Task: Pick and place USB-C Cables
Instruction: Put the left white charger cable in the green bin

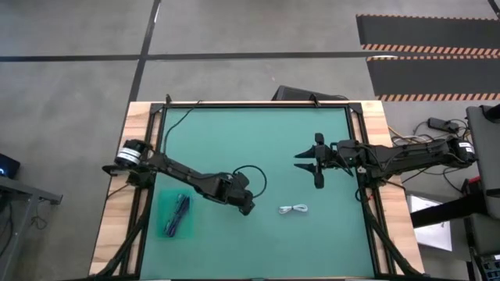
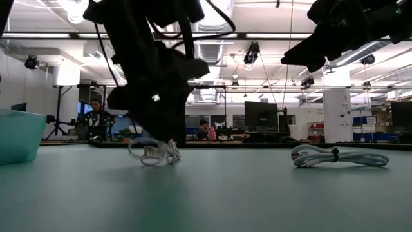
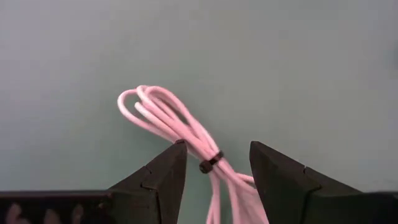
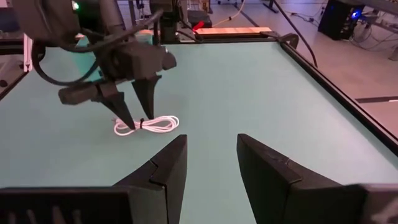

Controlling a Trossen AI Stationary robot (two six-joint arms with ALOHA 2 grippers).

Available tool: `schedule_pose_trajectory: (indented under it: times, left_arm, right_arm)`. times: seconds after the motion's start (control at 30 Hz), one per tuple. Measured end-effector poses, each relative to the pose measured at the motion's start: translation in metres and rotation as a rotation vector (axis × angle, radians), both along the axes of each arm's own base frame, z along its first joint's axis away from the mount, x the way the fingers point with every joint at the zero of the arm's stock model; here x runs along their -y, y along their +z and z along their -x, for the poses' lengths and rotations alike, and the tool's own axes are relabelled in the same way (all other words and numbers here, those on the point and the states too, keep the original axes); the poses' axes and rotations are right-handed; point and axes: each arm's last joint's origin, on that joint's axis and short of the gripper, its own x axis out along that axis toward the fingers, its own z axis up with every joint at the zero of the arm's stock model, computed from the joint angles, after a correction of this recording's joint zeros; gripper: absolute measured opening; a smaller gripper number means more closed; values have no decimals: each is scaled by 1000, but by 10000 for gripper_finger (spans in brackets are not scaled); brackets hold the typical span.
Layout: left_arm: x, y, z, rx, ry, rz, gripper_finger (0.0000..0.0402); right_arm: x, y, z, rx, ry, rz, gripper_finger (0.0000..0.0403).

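One white coiled USB-C cable [image 3: 180,121], bound by a small dark tie [image 3: 211,163], lies on the green mat. My left gripper [image 3: 214,155] is open and points down over it, one finger on each side of the bundle near the tie; I see no touch. It also shows in the right wrist view [image 4: 146,124] and the low view [image 2: 158,153]; in the high view the gripper [image 1: 246,204] hides it. A second white coiled cable [image 1: 294,209] lies flat on the mat to the right, also in the low view [image 2: 338,156]. My right gripper [image 1: 316,160] is open and empty above the mat.
A teal bin [image 1: 176,215] holding a dark blue thing stands at the near left of the mat; it also shows in the low view [image 2: 16,135]. A black robot wire [image 1: 254,176] loops beside the left arm. Wooden borders and black rails frame the mat [image 1: 234,133].
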Motion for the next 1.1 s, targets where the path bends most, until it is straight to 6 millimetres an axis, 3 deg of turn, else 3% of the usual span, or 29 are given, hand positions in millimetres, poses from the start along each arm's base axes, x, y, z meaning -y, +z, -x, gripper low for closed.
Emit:
schedule_pose_trajectory:
  times: [0.57,0.97,1.1]
  left_arm:
    - [-4,-20,2,-57,27,-17,158]
    - [-4,-22,3,-58,33,-20,33]
    - [-4,-22,4,-58,30,-25,25]
  right_arm:
    - [0,0,0,-4,-3,-1,132]
    - [0,0,0,-4,-3,0,132]
    - [0,-1,0,-6,-2,1,132]
